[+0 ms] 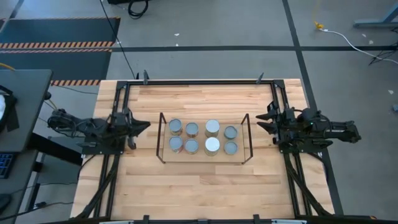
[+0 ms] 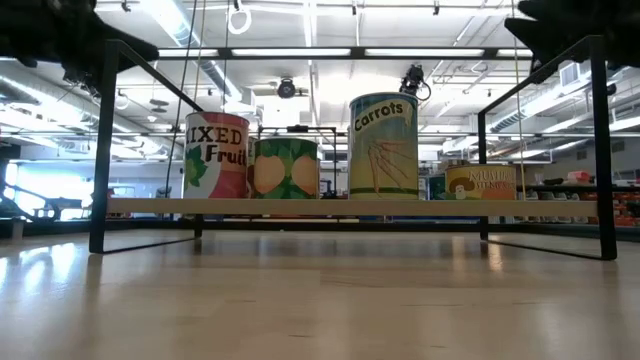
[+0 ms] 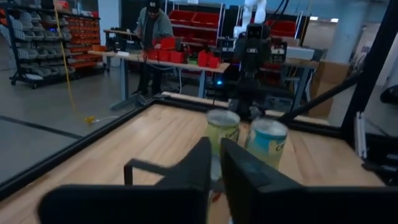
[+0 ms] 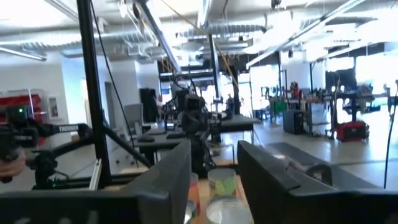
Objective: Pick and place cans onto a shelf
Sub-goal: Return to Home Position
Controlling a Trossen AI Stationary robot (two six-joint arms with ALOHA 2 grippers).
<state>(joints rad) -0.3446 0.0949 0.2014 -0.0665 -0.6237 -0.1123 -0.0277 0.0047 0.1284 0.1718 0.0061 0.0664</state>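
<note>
With both arms still moving, my left hand (image 1: 142, 126) has its fingers nearly together and empty, my right hand (image 1: 262, 126) sits a bit wider, empty too. All eight cans (image 1: 212, 128) are on the shelf (image 1: 160, 138), mid-bench (image 1: 205, 186). Only risk I see: either arm swinging inward could clip the end frames.

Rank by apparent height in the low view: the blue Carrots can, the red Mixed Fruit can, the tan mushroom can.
1. Blue Carrots can, tallest.
2. Red Mixed Fruit can.
3. Tan mushroom can, shortest, though it may stand farther back.
</note>
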